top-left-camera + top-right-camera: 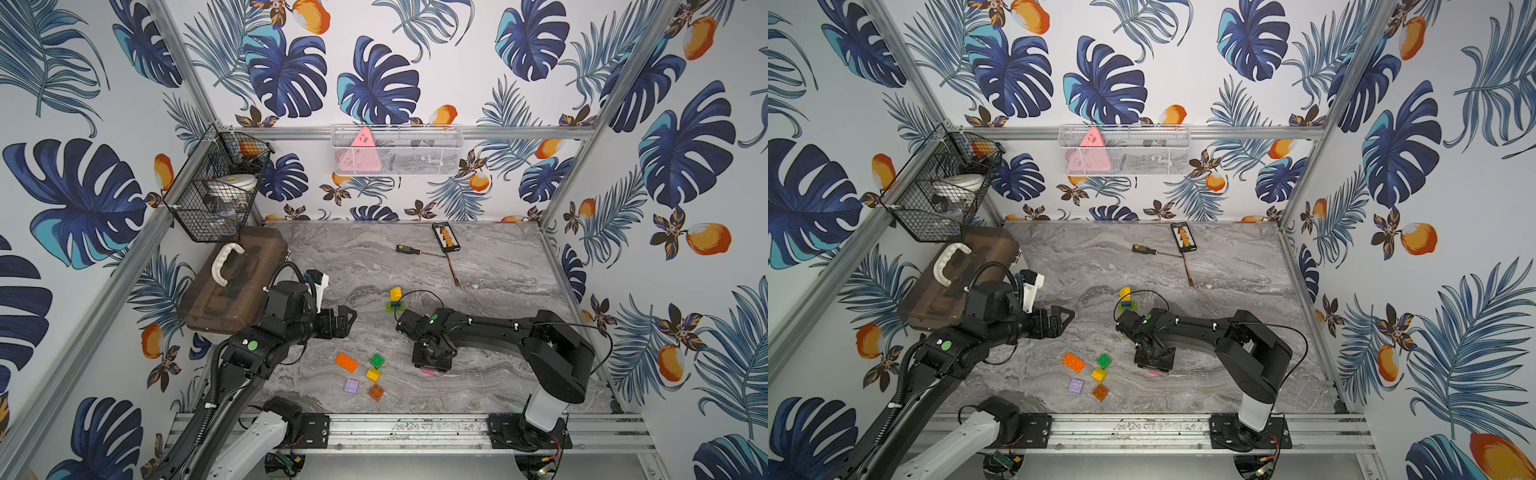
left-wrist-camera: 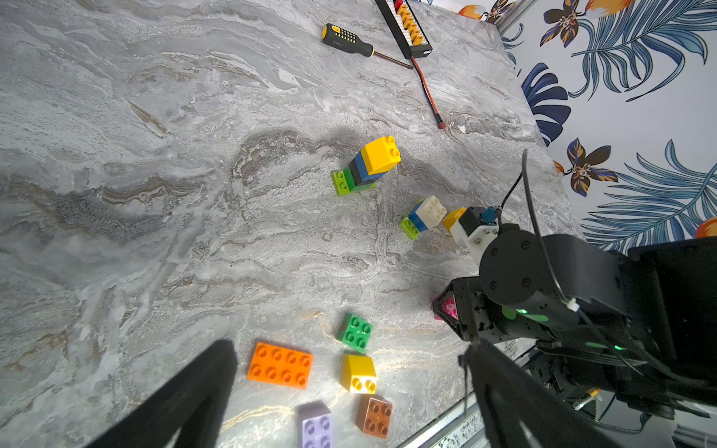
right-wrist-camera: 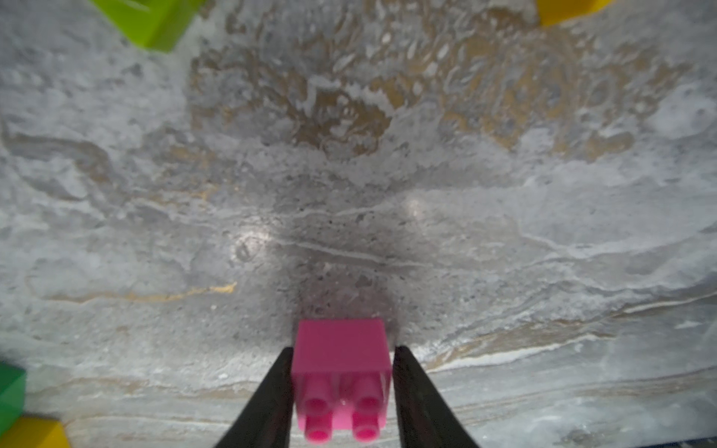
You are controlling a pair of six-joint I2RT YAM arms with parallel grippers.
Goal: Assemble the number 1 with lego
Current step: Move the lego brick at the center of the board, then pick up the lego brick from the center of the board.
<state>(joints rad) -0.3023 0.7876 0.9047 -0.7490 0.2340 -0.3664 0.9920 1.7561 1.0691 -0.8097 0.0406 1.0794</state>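
Observation:
A pink lego brick lies on its side low over the marble, studs toward the camera, and my right gripper is opening around it; in both top views only a pink sliver shows under the gripper. A stack with yellow on top of blue, black and a green base stands behind that wrist. The left wrist view shows a smaller white, blue and green stack next to a yellow brick. Loose orange 2x4, green, yellow, purple and brown bricks lie at front. My left gripper hovers open above them.
A brown toolbox fills the left edge behind the left arm. A screwdriver and a connector board with a trailing wire lie at the back. The metal rail runs along the front, and wire baskets hang on the walls.

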